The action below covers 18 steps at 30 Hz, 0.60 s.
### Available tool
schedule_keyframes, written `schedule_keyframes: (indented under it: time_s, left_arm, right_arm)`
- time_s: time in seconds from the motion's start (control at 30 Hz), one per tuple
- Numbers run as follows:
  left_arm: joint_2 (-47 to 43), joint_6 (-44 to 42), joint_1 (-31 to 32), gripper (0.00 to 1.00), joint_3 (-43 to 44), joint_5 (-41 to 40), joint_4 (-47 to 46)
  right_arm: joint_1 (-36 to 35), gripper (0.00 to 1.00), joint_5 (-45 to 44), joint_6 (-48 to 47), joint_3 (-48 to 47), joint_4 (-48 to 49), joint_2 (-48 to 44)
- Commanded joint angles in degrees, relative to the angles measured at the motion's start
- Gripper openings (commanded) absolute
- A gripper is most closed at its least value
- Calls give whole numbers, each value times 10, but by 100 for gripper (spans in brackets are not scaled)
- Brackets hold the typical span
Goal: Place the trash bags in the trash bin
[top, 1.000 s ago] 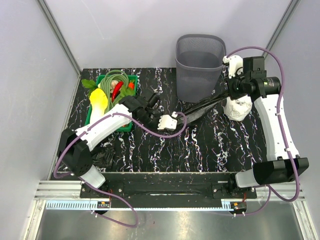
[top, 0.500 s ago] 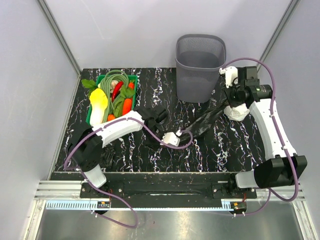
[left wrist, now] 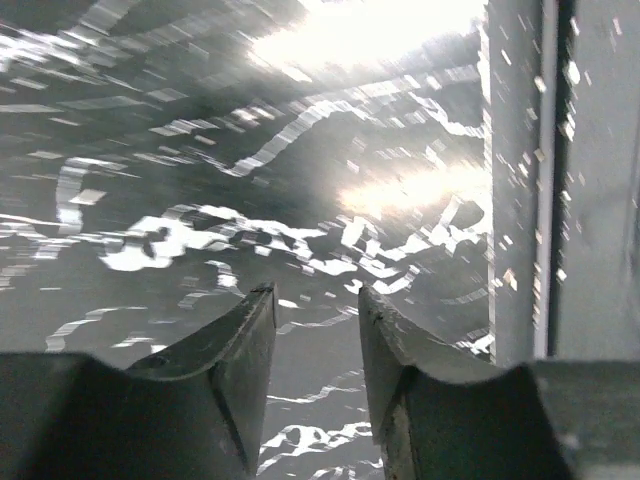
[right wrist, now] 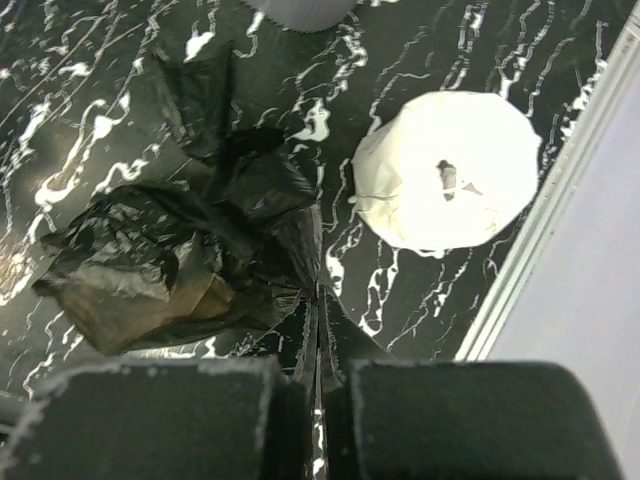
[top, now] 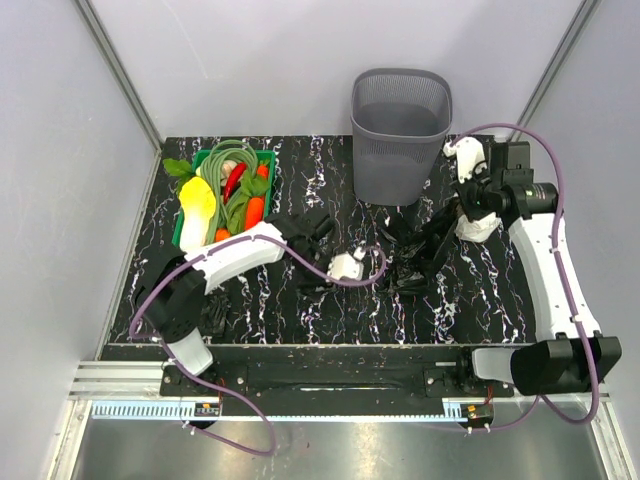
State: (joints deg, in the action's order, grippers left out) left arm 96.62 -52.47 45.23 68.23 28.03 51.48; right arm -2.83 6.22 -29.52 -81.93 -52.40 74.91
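Where the fingers meet: right gripper (right wrist: 318, 300) clenched on a trash bag (right wrist: 170, 260) — the pinch itself lost in shadow.
Left gripper (left wrist: 315, 300): jaws parted, grasping nothing.
Trash bin (top: 400, 130): upper centre of top view; held bag below it, outside.
Second bag (top: 210, 312): lower left — half hidden by left arm.

Far left on the black, white-veined table (top: 450, 310): green crate (top: 265, 157), crammed with carrot (top: 253, 211), red chili (top: 234, 180), yellow vegetable (top: 198, 203), coiled green beans (top: 228, 158). At the table's right edge: white roll (right wrist: 445, 185), on end, hole up.
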Motion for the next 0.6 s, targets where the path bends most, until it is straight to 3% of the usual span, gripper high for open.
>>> schedule_keyframes:
  time_s: [0.0, 0.13, 0.2, 0.27, 0.57]
  left_arm:
    - [5, 111, -15, 48, 106, 42, -113]
    - [36, 241, -18, 68, 162, 62, -225]
    - [50, 277, -18, 73, 179, 73, -275]
    - [68, 293, -18, 76, 197, 70, -320]
    - [171, 344, -23, 83, 312, 134, -336]
  right_arm:
    - [0, 0, 97, -42, 25, -14, -41]
    - [0, 0, 164, -39, 20, -33, -54]
    - [0, 0, 193, -41, 22, -36, -64]
    - [0, 0, 212, -41, 19, -35, -73]
    - [0, 0, 262, -28, -37, -68, -75]
